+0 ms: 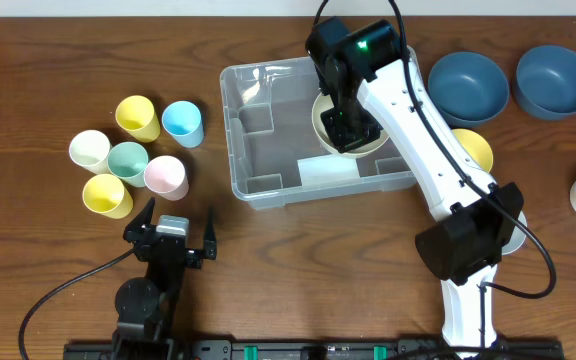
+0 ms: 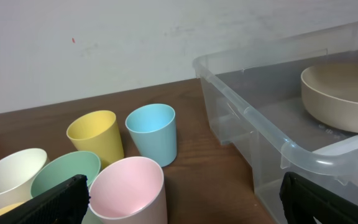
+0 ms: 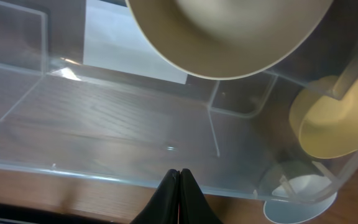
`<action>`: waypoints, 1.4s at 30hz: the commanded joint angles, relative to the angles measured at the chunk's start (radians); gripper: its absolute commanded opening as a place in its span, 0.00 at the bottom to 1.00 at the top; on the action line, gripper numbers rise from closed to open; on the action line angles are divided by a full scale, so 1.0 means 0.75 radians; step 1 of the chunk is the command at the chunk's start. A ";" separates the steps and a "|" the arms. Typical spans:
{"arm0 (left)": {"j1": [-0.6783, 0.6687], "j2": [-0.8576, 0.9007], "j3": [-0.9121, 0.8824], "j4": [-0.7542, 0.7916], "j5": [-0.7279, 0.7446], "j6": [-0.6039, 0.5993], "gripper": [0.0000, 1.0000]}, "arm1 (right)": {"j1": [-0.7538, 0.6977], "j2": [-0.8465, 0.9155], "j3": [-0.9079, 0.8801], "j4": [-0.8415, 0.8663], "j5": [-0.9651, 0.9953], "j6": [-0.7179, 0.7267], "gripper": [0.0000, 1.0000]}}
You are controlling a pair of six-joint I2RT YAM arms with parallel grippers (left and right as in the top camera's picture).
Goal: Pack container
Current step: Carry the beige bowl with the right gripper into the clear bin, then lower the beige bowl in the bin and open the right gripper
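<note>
Clear plastic forms the container (image 1: 227, 130), a large rectangular bin with rounded corners. It stands at the middle of the table (image 1: 48, 60), nearer the far edge than the near one. We judge it light and fairly stiff, though the thin walls will likely flex under a pinch and the smooth surface will be slippery. Being nearly empty, it may slide across the wood if nudged. It is too wide for one gripper to span. We advise taking the rolled rim along a long wall, one finger inside and one outside, away from the rounded corners.

A cream bowl (image 1: 321, 112) lies inside the container at its right end. A pale label (image 1: 328, 171) shows at the near wall.

The right arm reaches from the near edge over the right wall, wrist pitched down, placing the right gripper (image 1: 349, 126) above the bowl. Its fingers are pressed together, and the wrist view shows nothing between them.

The left gripper (image 1: 179, 222) is held well above the table by the near edge, left of the container. Its jaws are spread wide and empty, facing the group of cups (image 1: 128, 157).
</note>
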 commanded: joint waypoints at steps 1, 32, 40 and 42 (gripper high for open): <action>0.008 -0.008 -0.020 -0.050 -0.002 0.006 0.98 | -0.009 -0.019 -0.006 0.000 -0.034 0.031 0.04; 0.008 -0.008 -0.020 -0.050 -0.002 0.006 0.98 | -0.295 -0.019 -0.352 0.013 0.101 0.055 0.01; 0.008 -0.008 -0.020 -0.050 -0.002 0.006 0.98 | -0.292 -0.020 -0.370 -0.003 0.074 0.055 0.01; 0.008 -0.008 -0.020 -0.050 -0.002 0.006 0.98 | -0.289 -0.020 -0.370 -0.003 0.058 0.055 0.01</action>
